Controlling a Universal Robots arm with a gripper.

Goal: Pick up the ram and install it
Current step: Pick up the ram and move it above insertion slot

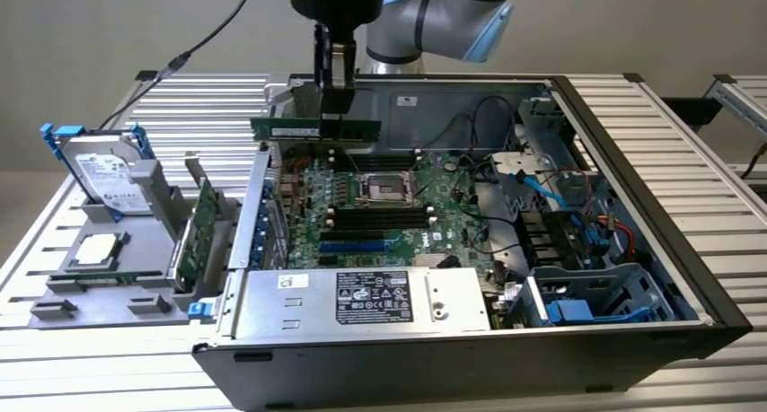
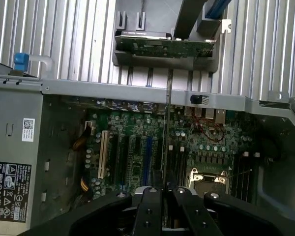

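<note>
My gripper [image 1: 337, 105] hangs above the back of the open computer case [image 1: 671, 206] and is shut on the ram [image 1: 314, 128]. The ram is a long green stick with a pale label, held level by its top edge in mid-air above the motherboard [image 1: 359, 206]. In the wrist view the ram [image 2: 167, 128] shows edge-on as a thin line running out from between the black fingers [image 2: 150, 206]. Black memory slots [image 1: 381, 217] lie below it beside the CPU socket [image 1: 385, 188], and in the wrist view these memory slots [image 2: 179, 162] sit just to one side of the ram's edge.
A hard drive [image 1: 106, 174], a loose processor [image 1: 96, 250] and a wider green expansion card [image 1: 198, 228] stand in a grey holder at the exterior view's left. The power supply [image 1: 372, 297] fills the case's near side. Cables [image 1: 540, 183] and a drive cage [image 1: 594, 295] crowd its right.
</note>
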